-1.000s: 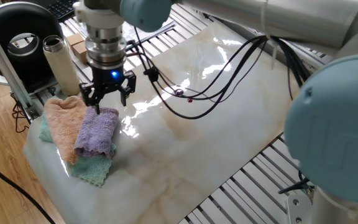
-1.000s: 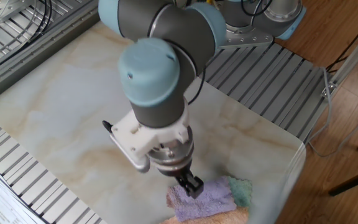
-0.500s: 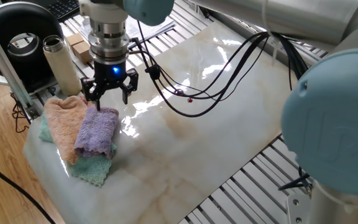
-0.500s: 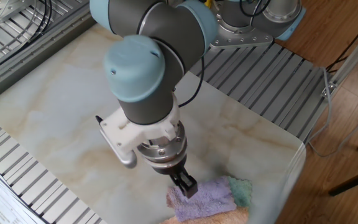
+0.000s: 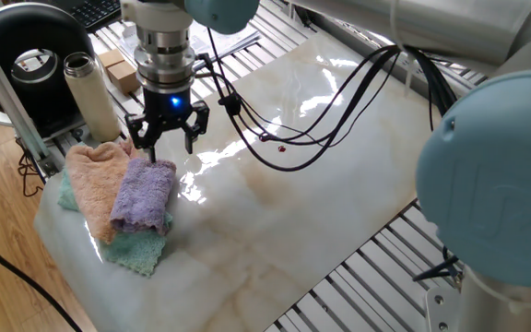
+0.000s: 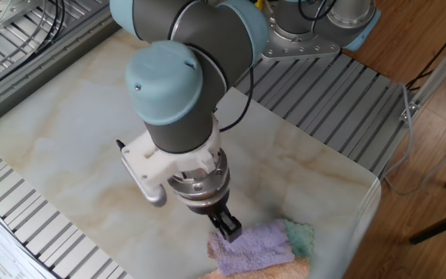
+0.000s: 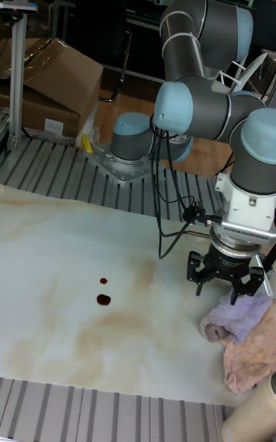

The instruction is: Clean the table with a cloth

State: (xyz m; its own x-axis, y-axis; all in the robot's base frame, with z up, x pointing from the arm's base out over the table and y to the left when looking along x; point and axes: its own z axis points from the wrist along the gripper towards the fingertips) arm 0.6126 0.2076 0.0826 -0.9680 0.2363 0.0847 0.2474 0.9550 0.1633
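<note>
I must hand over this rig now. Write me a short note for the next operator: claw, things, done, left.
Claw: open, empty, just above the near end of the purple cloth.
Cloth: lies folded on the peach towel and green towel, at the corner of the table.
Dark red spots sit on the table, away from the towels.
Done: only the approach.
Left: grasp the cloth, wipe the spots.

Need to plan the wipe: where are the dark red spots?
In the tall fixed view, the dark red spots sit on the table, well left of the gripper.
</note>
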